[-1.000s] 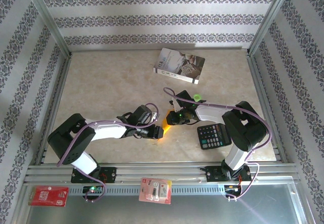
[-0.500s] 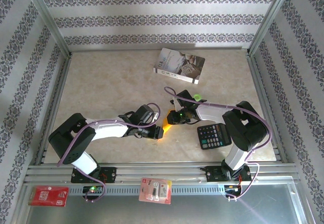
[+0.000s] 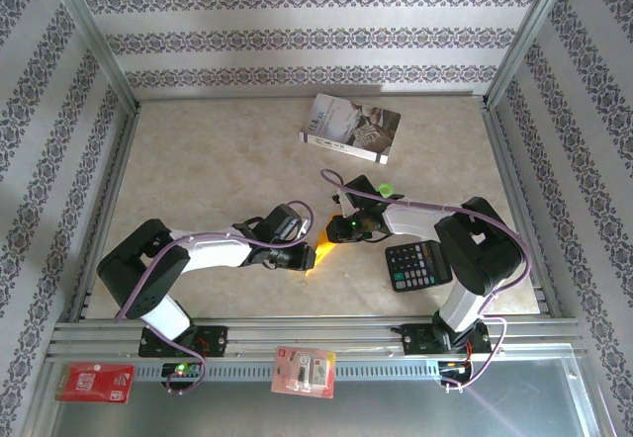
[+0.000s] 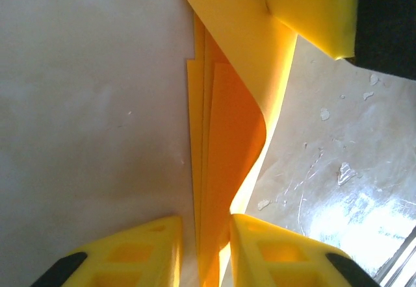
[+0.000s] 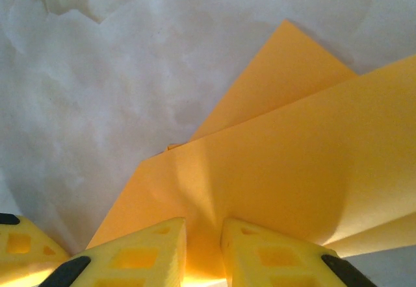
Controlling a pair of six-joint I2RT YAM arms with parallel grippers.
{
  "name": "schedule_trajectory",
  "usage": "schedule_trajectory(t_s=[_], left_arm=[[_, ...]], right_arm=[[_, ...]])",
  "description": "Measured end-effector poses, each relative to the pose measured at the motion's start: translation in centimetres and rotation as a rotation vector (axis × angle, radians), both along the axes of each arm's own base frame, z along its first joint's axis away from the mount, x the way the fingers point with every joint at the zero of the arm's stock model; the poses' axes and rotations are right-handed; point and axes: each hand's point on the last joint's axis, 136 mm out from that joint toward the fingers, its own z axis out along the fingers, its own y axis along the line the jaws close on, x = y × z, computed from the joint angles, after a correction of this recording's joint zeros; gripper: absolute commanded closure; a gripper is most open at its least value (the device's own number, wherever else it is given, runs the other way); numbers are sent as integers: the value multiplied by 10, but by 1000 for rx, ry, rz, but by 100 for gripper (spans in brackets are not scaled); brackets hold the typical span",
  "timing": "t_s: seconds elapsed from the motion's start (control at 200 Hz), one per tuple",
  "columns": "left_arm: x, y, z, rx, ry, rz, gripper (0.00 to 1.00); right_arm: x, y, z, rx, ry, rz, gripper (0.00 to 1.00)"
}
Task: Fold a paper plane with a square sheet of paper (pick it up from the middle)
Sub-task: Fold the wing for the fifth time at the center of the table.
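The orange paper lies folded in several layers near the table's middle, between my two grippers. In the left wrist view the paper stands edge-on, one flap curling to the right, and my left gripper is part open around its stacked layers. In the right wrist view a broad folded face of the paper spreads out with a pointed corner behind. My right gripper is part open at its near edge. From above, the left gripper and right gripper meet over the paper and hide most of it.
A grey-white book lies at the back. A black calculator sits just in front of the right arm. A small green item is behind that arm. A red card and a pink packet rest by the front rail.
My left gripper has edged slightly left; the visible orange patch has shifted a little. The right arm has hardly moved.
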Motion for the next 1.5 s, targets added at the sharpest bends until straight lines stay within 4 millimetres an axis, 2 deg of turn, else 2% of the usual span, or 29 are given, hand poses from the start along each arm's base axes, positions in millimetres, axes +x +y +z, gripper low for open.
schedule_trajectory(t_s=[0.655,0.969,1.504], left_arm=[[1,0,-2,2,2,2,86],[1,0,-3,1,2,2,86],[1,-1,-4,2,3,3,88]], right_arm=[[0,-1,4,13,18,-4,73],[0,1,12,34,8,-1,73],[-1,25,34,195,28,12,73]])
